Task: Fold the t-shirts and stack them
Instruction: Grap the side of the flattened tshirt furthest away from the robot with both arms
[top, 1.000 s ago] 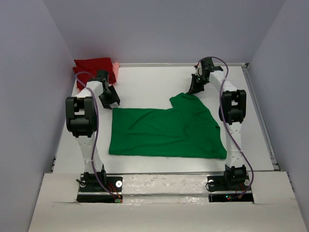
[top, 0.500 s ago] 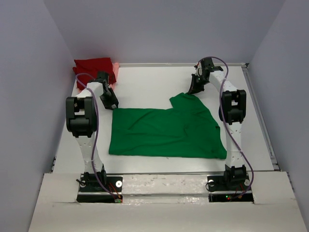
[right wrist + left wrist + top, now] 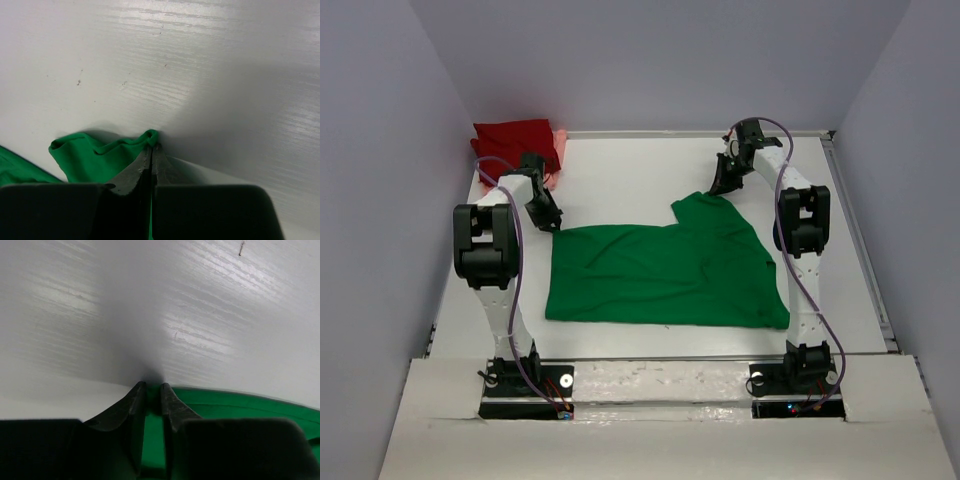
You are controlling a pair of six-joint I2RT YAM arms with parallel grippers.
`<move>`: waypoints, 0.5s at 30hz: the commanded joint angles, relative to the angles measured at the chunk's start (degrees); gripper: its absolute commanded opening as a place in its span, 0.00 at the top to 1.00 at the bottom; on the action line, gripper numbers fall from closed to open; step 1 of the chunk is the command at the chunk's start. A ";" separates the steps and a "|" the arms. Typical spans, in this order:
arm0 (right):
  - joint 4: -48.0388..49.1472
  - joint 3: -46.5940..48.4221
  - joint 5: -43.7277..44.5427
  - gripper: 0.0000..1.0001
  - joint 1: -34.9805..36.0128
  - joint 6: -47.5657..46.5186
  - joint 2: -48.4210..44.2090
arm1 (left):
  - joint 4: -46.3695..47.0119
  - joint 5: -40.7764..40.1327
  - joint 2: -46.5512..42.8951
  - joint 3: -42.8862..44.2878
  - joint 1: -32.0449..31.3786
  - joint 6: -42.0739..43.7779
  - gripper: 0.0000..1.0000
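The bright green t-shirt (image 3: 660,275) lies spread flat in the middle of the table. My left gripper (image 3: 552,222) is at its far left corner. In the left wrist view the jaws (image 3: 153,386) are nearly together with green cloth (image 3: 240,402) between them. My right gripper (image 3: 720,186) is at the shirt's far right corner. In the right wrist view it (image 3: 151,147) is shut on a bunched bit of the green hem (image 3: 90,155). The dark red t-shirt (image 3: 510,135) lies folded at the back left corner, with the salmon pink t-shirt (image 3: 558,142) showing at its right edge.
Grey walls close in the table on the left, back and right. The white table (image 3: 640,165) shows bare behind the green shirt. A raised rail (image 3: 860,230) runs along the right edge.
My left gripper has moved down and a little toward the front onto the green shirt's far left corner, and its jaws have closed. The right gripper and the shirts have not moved.
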 commanded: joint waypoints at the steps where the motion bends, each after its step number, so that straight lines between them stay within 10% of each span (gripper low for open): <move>1: -1.38 1.42 -0.31 1.00 0.07 -0.30 -3.03 | -0.34 0.03 -2.94 -0.87 0.18 0.10 0.81; 4: -1.47 1.07 0.31 1.00 0.07 -0.30 -3.12 | -0.51 0.73 -1.98 0.27 0.18 0.37 1.00; 15: 0.28 -1.30 5.04 1.00 0.07 -0.22 -4.88 | 0.02 -2.42 -6.10 0.79 -2.54 2.48 1.00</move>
